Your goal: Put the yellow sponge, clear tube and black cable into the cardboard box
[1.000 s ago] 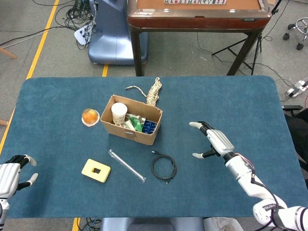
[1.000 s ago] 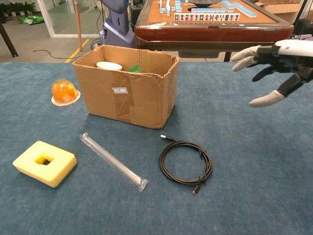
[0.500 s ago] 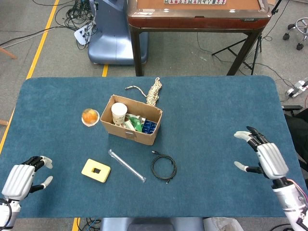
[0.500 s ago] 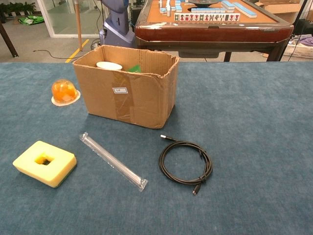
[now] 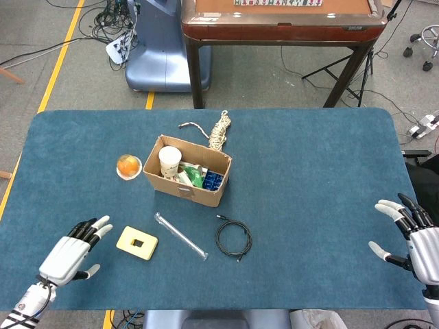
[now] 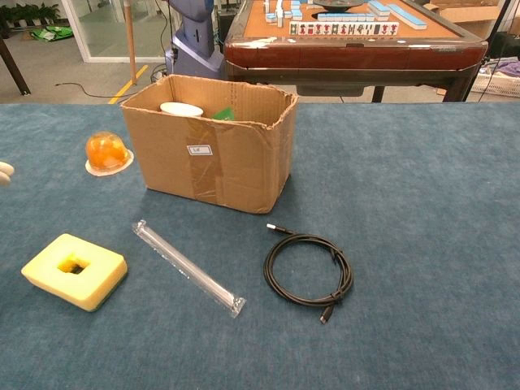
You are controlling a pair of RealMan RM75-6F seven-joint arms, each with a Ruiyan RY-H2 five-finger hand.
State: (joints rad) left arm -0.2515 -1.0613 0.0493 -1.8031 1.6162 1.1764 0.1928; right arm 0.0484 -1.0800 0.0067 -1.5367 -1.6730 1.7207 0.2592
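Left of centre in the head view, the yellow sponge (image 5: 136,242) lies beside the spread, empty left hand (image 5: 70,249); seemingly soft and light, best squeezed across its sides. Right hand (image 5: 420,238) splayed, empty.

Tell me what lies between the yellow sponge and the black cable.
The clear tube lies diagonally between the yellow sponge and the black cable; both head and chest views show it.
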